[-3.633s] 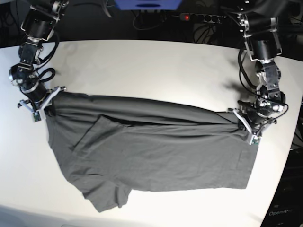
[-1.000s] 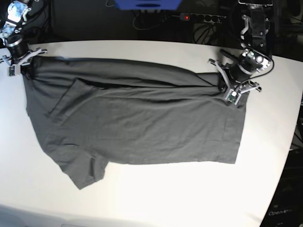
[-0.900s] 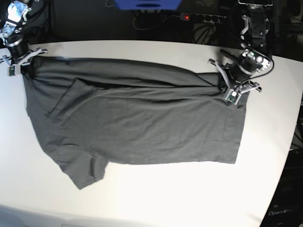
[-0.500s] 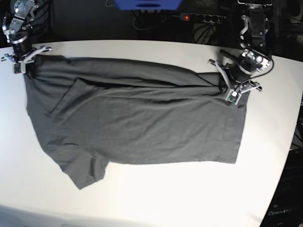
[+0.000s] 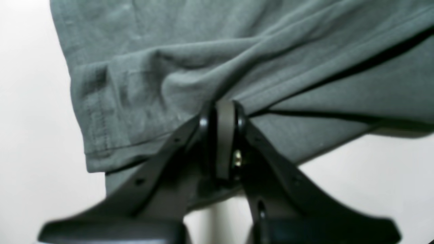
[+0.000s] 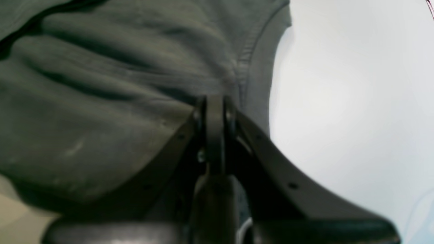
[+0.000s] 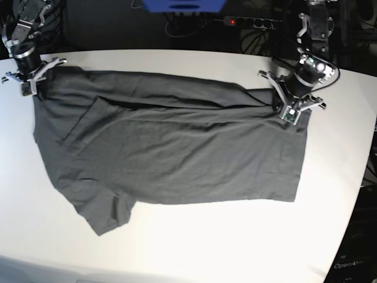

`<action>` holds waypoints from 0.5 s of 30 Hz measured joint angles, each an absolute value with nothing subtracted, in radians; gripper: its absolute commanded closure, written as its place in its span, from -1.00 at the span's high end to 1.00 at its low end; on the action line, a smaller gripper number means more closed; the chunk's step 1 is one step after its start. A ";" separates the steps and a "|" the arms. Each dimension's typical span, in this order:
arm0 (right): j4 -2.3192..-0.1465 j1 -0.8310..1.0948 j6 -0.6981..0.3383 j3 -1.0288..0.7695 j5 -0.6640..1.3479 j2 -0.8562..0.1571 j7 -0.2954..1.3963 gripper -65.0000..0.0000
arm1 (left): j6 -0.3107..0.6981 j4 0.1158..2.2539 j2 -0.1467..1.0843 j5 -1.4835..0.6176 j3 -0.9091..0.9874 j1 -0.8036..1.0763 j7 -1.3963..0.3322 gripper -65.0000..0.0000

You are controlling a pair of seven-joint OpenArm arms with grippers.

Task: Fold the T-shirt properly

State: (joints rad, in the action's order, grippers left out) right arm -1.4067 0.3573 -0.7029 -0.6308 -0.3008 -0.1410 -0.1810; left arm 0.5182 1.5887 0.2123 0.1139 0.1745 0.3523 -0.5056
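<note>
Left gripper point(image 5: 220, 112) pinching T-shirt point(image 7: 177, 147) edge, right gripper point(image 6: 213, 105) pinching the other far corner, cloth stretched between them on table point(image 7: 194, 247)

A white table point(image 7: 194, 247) with a smooth, bare top fills most of the base view, its far edge curving against a dark background. One thing lies directly on it — a dark grey T-shirt point(image 7: 177, 153), spread sideways across the far half. The bottom hem sits toward the right side of the view, the shoulders toward the left. A short sleeve sticks out at the lower left, pointing toward the near edge. A long fold runs along the far edge of the garment — there the fabric lies doubled over itself. Bare white surface shows all around the fabric, widest along the near side.
</note>
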 measured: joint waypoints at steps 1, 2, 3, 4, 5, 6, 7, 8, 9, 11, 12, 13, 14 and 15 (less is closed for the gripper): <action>-1.407 0.358 -0.703 -0.631 -0.301 -0.141 -0.183 -0.97 | 0.521 1.604 0.212 0.115 0.175 0.361 -0.527 -0.92; -1.407 0.358 -0.704 -0.631 -0.302 -0.140 -0.183 -0.97 | 0.523 1.623 0.212 0.113 0.175 0.370 -0.557 -0.92; -1.407 0.358 -0.703 -0.631 -0.302 -0.140 -0.183 -0.97 | 0.525 1.645 0.211 0.116 0.175 0.381 -0.591 -0.92; -1.407 0.358 -0.704 -0.638 -0.305 -0.140 -0.184 -0.97 | 0.527 1.662 0.211 0.121 0.173 0.394 -0.604 -0.92; -1.407 0.356 -0.705 -0.648 -0.305 -0.140 -0.184 -0.97 | 0.527 1.672 0.211 0.122 0.173 0.405 -0.605 -0.92; -1.407 0.355 -0.705 -0.659 -0.305 -0.141 -0.184 -0.97 | 0.528 1.679 0.211 0.123 0.174 0.416 -0.606 -0.92; -1.407 0.355 -0.702 -0.667 -0.304 -0.141 -0.184 -0.97 | 0.528 1.680 0.212 0.123 0.174 0.419 -0.604 -0.92; -1.407 0.355 -0.702 -0.668 -0.305 -0.143 -0.184 -0.97 | 0.531 1.680 0.213 0.123 0.174 0.418 -0.607 -0.92; -1.407 0.355 -0.703 -0.668 -0.305 -0.144 -0.183 -0.97 | 0.531 1.680 0.213 0.123 0.174 0.415 -0.613 -0.92; -1.407 0.355 -0.703 -0.667 -0.305 -0.143 -0.184 -0.97 | 0.540 1.677 0.219 0.122 0.174 0.410 -0.615 -0.92; -1.408 0.353 -0.703 -0.667 -0.305 -0.144 -0.189 -0.97 | 0.547 1.675 0.223 0.118 0.174 0.403 -0.622 -0.92; -1.408 0.352 -0.702 -0.668 -0.305 -0.143 -0.188 -0.97 | 0.554 1.667 0.226 0.115 0.174 0.394 -0.628 -0.92; -1.408 0.352 -0.703 -0.667 -0.305 -0.144 -0.187 -0.97 | 0.559 1.659 0.230 0.106 0.174 0.387 -0.635 -0.92; -1.408 0.353 -0.703 -0.667 -0.305 -0.144 -0.189 -0.97 | 0.562 1.654 0.232 0.101 0.174 0.381 -0.640 -0.92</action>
